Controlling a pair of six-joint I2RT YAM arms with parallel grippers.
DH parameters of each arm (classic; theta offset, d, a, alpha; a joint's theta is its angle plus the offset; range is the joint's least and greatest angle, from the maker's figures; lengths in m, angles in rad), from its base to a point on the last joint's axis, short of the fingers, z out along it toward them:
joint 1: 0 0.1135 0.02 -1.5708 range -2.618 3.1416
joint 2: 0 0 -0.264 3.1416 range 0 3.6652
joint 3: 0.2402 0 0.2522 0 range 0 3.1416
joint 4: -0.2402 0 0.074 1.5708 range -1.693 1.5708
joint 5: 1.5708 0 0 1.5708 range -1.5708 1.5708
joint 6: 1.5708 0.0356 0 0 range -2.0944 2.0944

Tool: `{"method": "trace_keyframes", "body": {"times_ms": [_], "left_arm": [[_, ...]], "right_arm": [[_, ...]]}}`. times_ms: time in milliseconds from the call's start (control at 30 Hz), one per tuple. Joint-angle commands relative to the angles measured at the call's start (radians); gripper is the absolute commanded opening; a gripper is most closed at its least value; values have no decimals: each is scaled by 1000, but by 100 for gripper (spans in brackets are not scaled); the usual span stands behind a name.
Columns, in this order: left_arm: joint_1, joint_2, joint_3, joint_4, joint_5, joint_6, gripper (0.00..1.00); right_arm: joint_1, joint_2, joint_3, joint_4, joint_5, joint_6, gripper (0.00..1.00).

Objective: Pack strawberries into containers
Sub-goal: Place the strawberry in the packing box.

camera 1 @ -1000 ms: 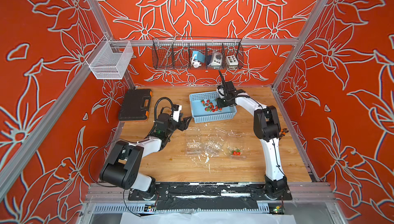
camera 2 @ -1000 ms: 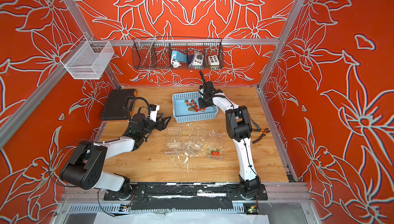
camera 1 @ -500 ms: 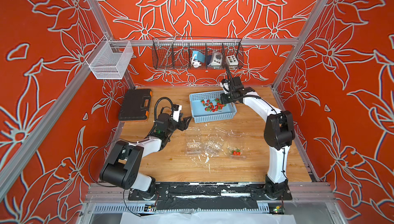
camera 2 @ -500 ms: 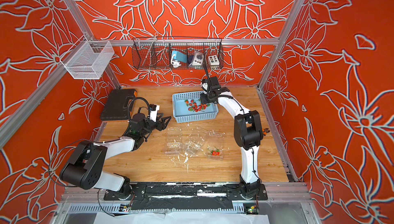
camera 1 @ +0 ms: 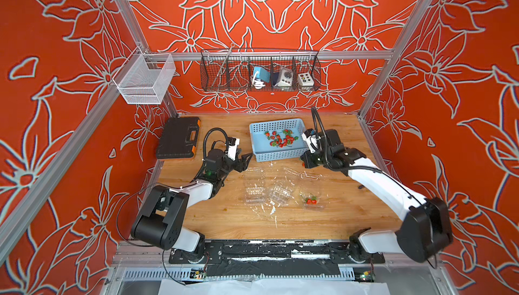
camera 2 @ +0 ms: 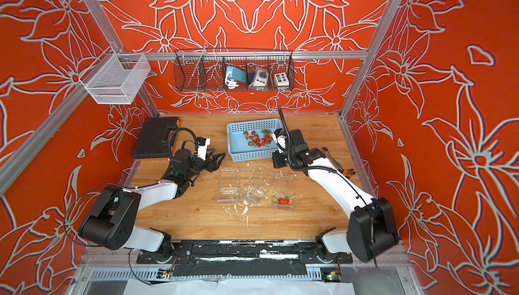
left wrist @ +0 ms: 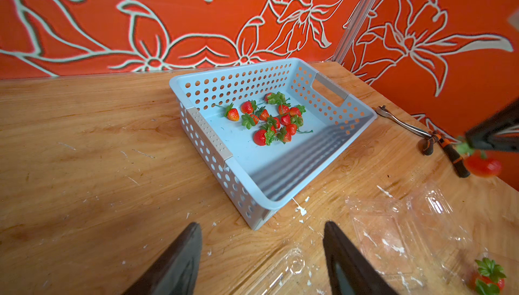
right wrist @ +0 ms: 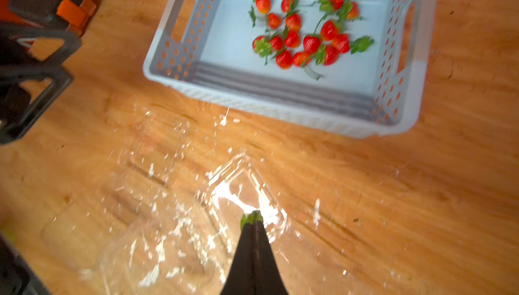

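Observation:
Several strawberries (camera 1: 279, 139) lie in the light-blue basket (camera 1: 278, 154) at the back. Three clear containers lie open on the wood: one (camera 1: 254, 192), a middle one (camera 1: 279, 194), and one (camera 1: 311, 202) holding a few strawberries (camera 2: 283, 201). My right gripper (camera 1: 304, 163) hovers just in front of the basket. It is shut on the green cap (right wrist: 252, 217) of a strawberry (left wrist: 483, 166) that hangs under it, above a clear container (right wrist: 241, 189). My left gripper (left wrist: 262, 223) rests low by the basket's near left corner, open, with nothing between its fingers (left wrist: 179, 260).
A black tool case (camera 1: 178, 137) with orange latches lies at the back left. Pliers (camera 2: 341, 167) lie along the right edge of the table. A wire rack (camera 1: 259, 70) and a white mesh basket (camera 1: 143, 79) hang on the walls.
My right arm has drawn back from over the basket to the near side of it, carrying a strawberry. The left arm has not moved.

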Motion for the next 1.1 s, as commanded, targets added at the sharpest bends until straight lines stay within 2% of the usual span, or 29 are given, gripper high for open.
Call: {"method": "trace_keyframes", "body": {"times_ms": [0, 167, 400, 800, 933, 1067], "left_arm": [[-6, -15, 10, 9, 5, 11, 68], [-8, -18, 10, 8, 6, 11, 68], [-8, -21, 11, 6, 5, 12, 68], [-9, -25, 9, 8, 6, 11, 68], [-9, -26, 7, 6, 3, 13, 68], [-9, -28, 7, 5, 1, 15, 68]], "right_arm": [[6, -92, -103, -53, 42, 69, 0], [12, -175, -210, -91, 46, 102, 0], [45, -205, -294, -87, 20, 139, 0], [111, -114, -347, 60, 5, 215, 0], [126, -96, -347, 60, 10, 213, 7], [128, -113, -344, 39, 31, 206, 19]]}}
